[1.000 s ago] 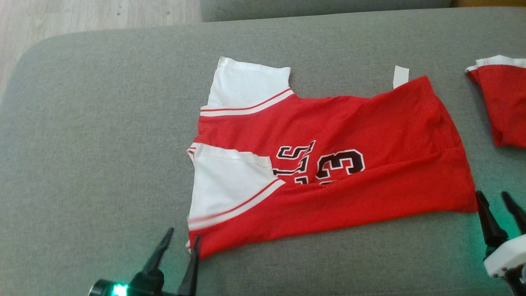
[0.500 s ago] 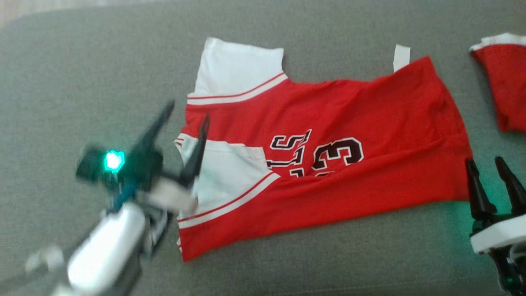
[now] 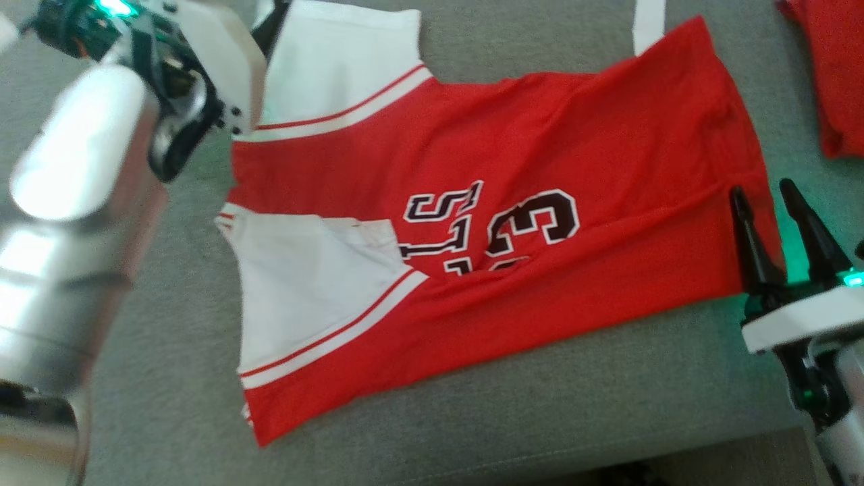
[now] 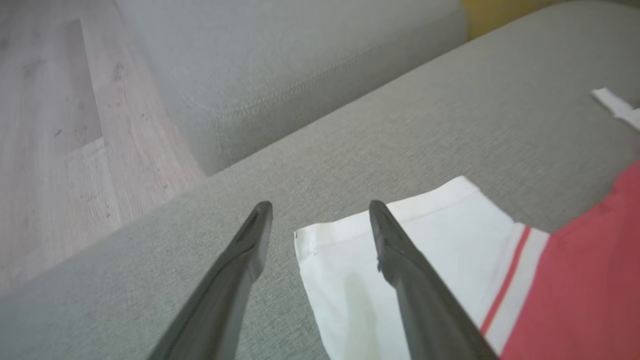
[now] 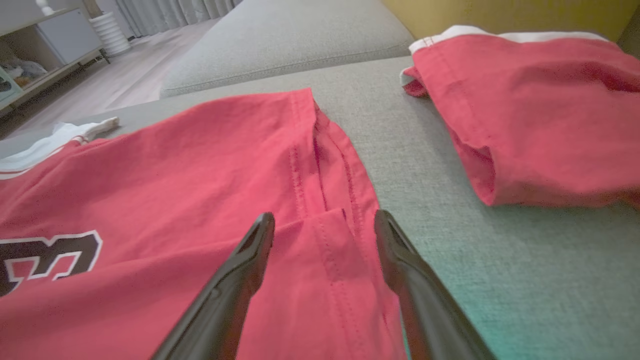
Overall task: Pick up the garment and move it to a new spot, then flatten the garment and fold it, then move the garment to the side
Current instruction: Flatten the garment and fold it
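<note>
We see the garment [image 3: 513, 202], a red jersey with white sleeves and a dark number, lying on the grey cushion [image 3: 574, 405]. Its sleeves are to the left and its hem is to the right. The near part is folded over, so the fold hides the lower part of the number, and some creases run along the near side.

The left arm is extended far forward on the left side. In the head view its silver forearm [image 3: 74, 202] runs from the near left corner toward the far left, and its wrist ends just beside the far sleeve [image 3: 337, 61]. The left gripper [image 4: 318, 212] is spread and holds nothing. In its wrist view one finger is over the bare cushion and the other is over the white cloth, so the far left corner of this sleeve lies between the two fingers. We cannot tell if the fingertips touch the cloth or the cushion.

The right arm is low at the near right, with its white wrist at the near edge of the cushion and its fingers pointing away from the robot. The right gripper [image 3: 763, 192] is also spread, with nothing between its fingers. Its left finger is over the red cloth just inside the hem, close to the near right corner of the garment, and its right finger is at the edge of the hem. We cannot tell if they touch.

A second red garment [image 3: 837, 81] lies at the far right, apart from the first one. A wooden floor [image 4: 60, 125] shows beyond the cushion on the left.
</note>
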You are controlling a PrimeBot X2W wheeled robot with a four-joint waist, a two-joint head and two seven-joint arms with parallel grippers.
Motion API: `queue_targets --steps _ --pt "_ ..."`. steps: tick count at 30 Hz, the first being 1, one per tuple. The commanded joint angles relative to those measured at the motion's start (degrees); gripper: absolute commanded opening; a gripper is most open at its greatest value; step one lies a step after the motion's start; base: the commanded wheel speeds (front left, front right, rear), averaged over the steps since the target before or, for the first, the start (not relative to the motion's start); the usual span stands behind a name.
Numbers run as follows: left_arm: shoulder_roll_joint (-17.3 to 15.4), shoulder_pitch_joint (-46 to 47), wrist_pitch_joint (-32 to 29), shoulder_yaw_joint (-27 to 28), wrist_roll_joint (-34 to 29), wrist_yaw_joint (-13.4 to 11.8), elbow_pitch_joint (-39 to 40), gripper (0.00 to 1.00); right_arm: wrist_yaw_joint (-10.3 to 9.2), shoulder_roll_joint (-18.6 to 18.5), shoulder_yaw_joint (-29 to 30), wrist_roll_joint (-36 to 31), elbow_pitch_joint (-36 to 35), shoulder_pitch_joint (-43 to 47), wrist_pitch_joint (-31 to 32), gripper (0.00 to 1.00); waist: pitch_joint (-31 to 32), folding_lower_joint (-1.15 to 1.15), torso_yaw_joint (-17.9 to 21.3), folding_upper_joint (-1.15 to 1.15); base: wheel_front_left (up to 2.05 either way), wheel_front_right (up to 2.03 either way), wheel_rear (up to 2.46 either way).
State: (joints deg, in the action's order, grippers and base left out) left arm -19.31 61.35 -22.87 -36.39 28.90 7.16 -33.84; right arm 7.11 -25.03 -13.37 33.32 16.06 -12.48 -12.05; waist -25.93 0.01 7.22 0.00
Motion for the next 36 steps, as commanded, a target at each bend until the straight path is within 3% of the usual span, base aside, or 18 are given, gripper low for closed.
queue_targets --steps 1,7,13,19,34,35,36 --pt "-2.56 2.81 -0.93 1.2 0.52 0.24 0.59 1.0 0.37 -1.09 -0.92 0.39 -0.93 -0.48 -0.64 1.0 -1.85 -0.01 1.99 0.0 0.0 0.0 0.0" --pt "-6.32 7.91 -6.54 -2.27 3.41 0.31 -7.3 1.0 0.37 -0.56 -4.2 1.88 0.54 -3.26 -1.6 1.0 -3.92 -0.01 5.07 0.0 0.0 0.0 0.0" --pt "-7.93 9.1 -6.68 -4.49 3.53 0.32 -12.1 1.0 0.37 -1.05 -5.69 3.32 2.45 -4.37 -2.42 1.0 -4.89 -0.01 6.35 0.0 0.0 0.0 0.0" --pt "-6.36 9.7 -6.03 -8.71 7.92 0.32 -10.72 1.0 0.37 -2.37 -5.27 3.83 3.77 -5.22 -2.81 1.0 -5.39 -0.01 5.52 0.0 0.0 0.0 0.0" --pt "-7.84 13.33 -4.65 -17.05 12.94 0.33 -7.66 1.0 0.37 -2.42 -6.2 2.7 4.1 -7.39 -2.93 1.0 -6.23 -0.01 4.57 0.0 0.0 0.0 0.0" --pt "-7.93 13.51 -4.37 -17.17 13.23 0.33 -7.95 0.95 0.37 -2.4 -6.35 2.77 4.08 -7.54 -2.93 1.0 -6.34 -0.01 4.6 0.0 0.0 0.0 0.0" --pt "-8.02 13.73 -3.81 -17.25 13.35 0.33 -8.18 0.64 0.37 -2.47 -6.5 2.93 4.11 -7.73 -2.93 1.0 -6.45 -0.01 4.64 0.0 0.0 0.0 0.0"
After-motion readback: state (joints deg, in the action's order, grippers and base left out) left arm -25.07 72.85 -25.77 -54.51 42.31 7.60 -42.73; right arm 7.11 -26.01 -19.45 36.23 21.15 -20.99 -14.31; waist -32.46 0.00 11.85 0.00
